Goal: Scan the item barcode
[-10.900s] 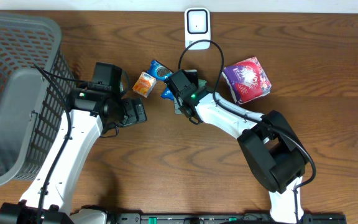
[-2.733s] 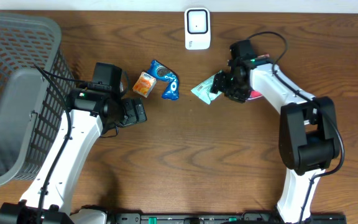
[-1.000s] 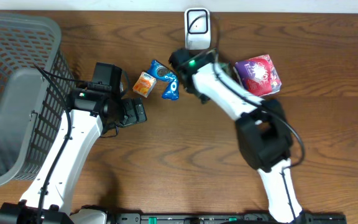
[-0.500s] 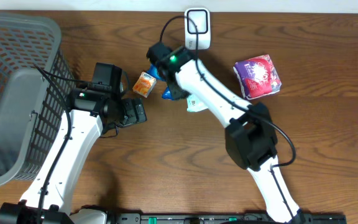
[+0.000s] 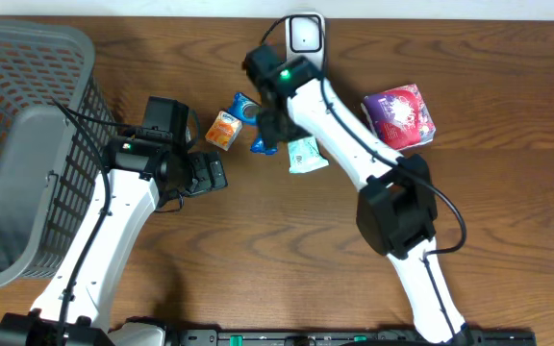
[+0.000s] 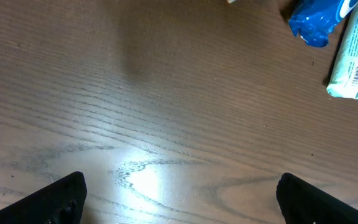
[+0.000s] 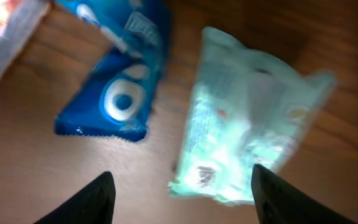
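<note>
Packet (image 7: 247, 127) now loose beneath right fingers (image 7: 95, 202)

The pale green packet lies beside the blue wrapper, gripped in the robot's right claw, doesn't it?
Not gripped: the pale green packet lies loose beside the blue wrapper, with the right gripper open above it, as the right wrist view shows.

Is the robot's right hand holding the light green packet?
No, the light green packet lies loose on the table, with the right gripper open and clear of it.
</note>
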